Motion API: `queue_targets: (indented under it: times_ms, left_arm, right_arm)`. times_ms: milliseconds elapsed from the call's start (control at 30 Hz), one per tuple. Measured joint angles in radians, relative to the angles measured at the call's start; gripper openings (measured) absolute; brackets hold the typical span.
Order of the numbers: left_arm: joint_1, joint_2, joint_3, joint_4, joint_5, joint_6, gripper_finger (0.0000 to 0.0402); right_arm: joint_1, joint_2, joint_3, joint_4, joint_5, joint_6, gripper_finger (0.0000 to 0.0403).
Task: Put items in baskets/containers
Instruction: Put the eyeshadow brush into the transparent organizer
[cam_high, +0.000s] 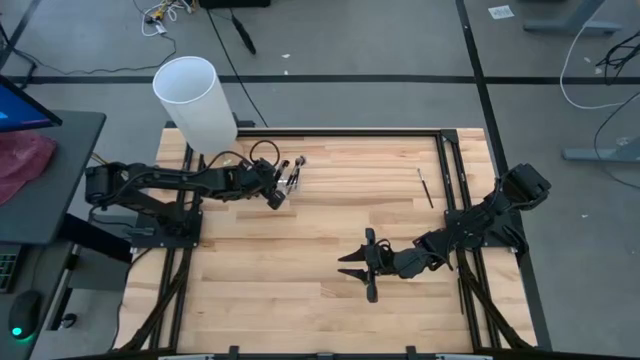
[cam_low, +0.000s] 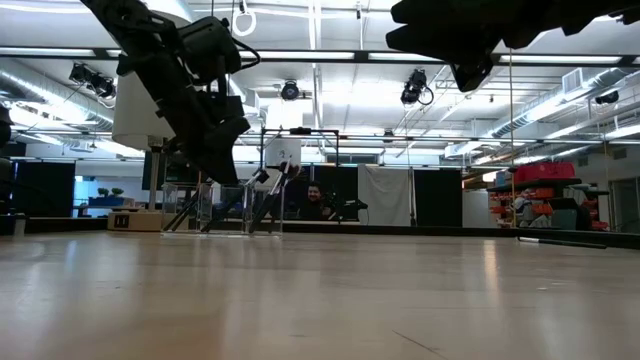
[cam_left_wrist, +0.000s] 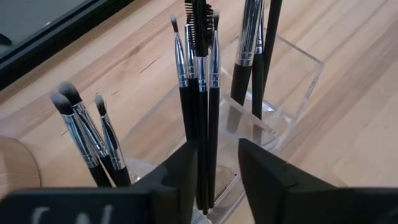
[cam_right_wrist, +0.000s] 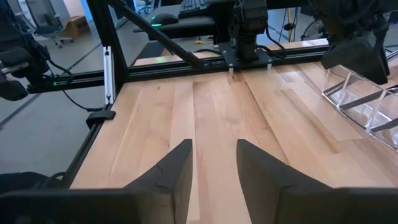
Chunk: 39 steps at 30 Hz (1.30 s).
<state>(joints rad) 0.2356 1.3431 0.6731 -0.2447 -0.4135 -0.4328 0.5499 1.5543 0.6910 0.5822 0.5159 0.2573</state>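
Step in hand: I judge this to be the drop-off of one brush into the clear holder (cam_left_wrist: 292, 87), with the left gripper (cam_left_wrist: 214, 168) poised right over it
Left gripper: its fingers stand apart on either side of a cluster of upright brushes (cam_left_wrist: 199, 93); whether they pinch a handle or have let go, I cannot tell
Right gripper (cam_high: 366, 265): fingers spread, holding nothing, parked over bare wood toward my right, well apart from the holder
Where the brushes are: three groups stand heads-up in the holder's compartments near the far left of the table (cam_high: 330, 300); one loose brush (cam_high: 425, 187) lies on the wood near the far right rail
Next move: I'd make sure the jaws are clear of the handles, then lift straight up so no finger drags the standing brushes, and go for the loose one
Around: a tall white cylinder (cam_high: 197, 100) stands just beside the holder, close to the left arm
In the way: the cylinder crowds my retreat, and the holder looks light enough to shift if bumped
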Motion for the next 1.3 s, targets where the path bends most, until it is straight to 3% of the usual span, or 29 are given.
queue_targets:
  times_ms: [267,500,700,800,933,1100,1300]
  left_arm:
    - [-0.031,-0.085,0.082,-0.059,0.067,0.028,0.0159]
    - [-0.218,-0.115,0.229,-0.060,0.063,0.103,0.0144]
    - [-0.421,-0.114,0.226,0.033,-0.017,0.115,0.0126]
    - [-0.509,-0.106,0.203,0.073,-0.083,0.100,0.0120]
    - [-0.604,-0.077,0.165,0.156,-0.179,0.073,0.0117]
    - [-0.674,-0.002,0.108,0.325,-0.221,0.072,0.0117]
    - [-0.697,0.120,0.090,0.482,-0.220,0.083,0.0117]
  right_arm:
    - [0.000,0.000,0.000,-0.018,0.000,0.034,0.0125]
    - [0.000,0.000,0.000,-0.141,-0.009,0.138,0.0125]
    - [-0.003,-0.012,0.000,-0.523,-0.167,0.372,0.0125]
    - [-0.008,-0.042,0.000,-0.807,-0.242,0.535,0.0127]
    - [-0.008,-0.103,0.000,-1.210,-0.255,0.725,0.0138]
    - [-0.016,-0.216,-0.008,-1.580,-0.113,0.913,0.0167]
    - [-0.137,-0.423,-0.133,-1.613,0.086,1.093,0.0218]
